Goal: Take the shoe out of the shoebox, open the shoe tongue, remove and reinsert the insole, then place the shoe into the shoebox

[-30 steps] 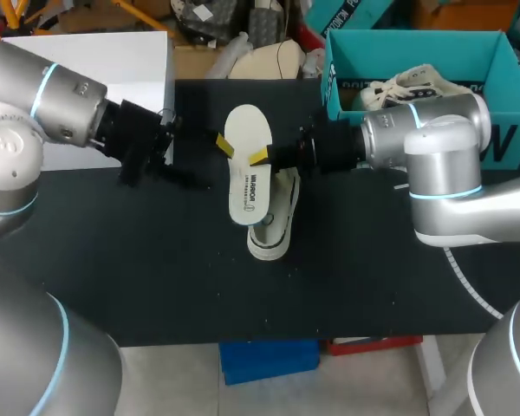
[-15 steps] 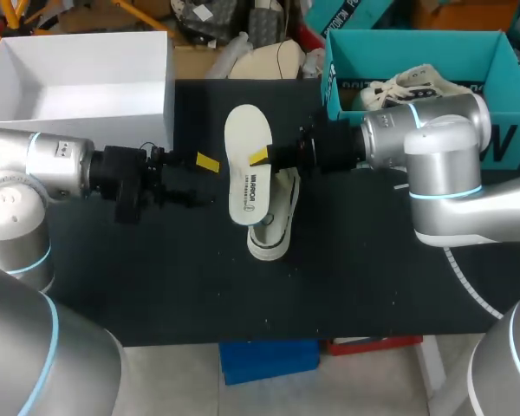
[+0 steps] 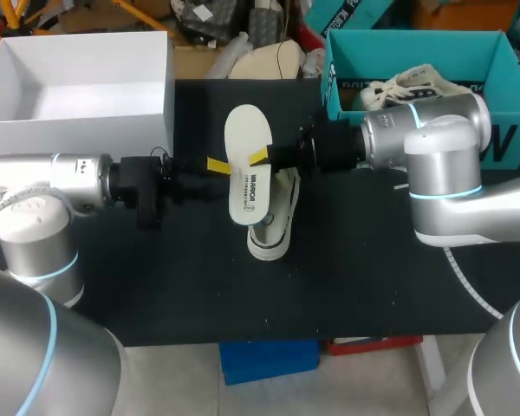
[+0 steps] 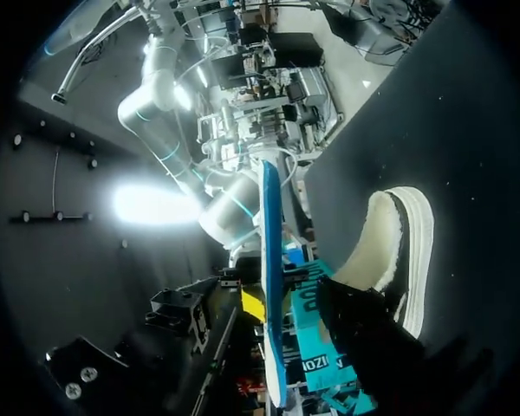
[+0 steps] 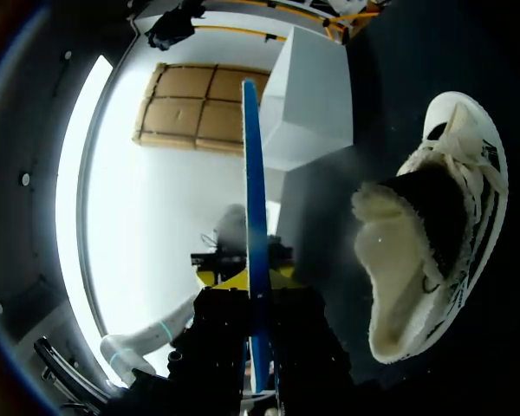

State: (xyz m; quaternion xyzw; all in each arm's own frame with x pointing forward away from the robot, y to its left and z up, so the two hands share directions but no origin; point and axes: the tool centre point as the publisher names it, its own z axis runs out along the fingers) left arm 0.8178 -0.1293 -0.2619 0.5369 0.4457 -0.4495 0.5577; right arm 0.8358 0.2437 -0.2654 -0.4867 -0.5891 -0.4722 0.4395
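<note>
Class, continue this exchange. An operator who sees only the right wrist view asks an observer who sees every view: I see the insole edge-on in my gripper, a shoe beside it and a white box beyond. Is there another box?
Observer: Yes, a teal box stands behind the right arm, with a second shoe in it.
Operator: Which face of the insole is up?
Observer: The pale printed one; the insole, in the right gripper, hangs over the shoe.
Operator: And the left gripper?
Observer: The left gripper sits at the insole's opposite edge, fingers open.
</note>
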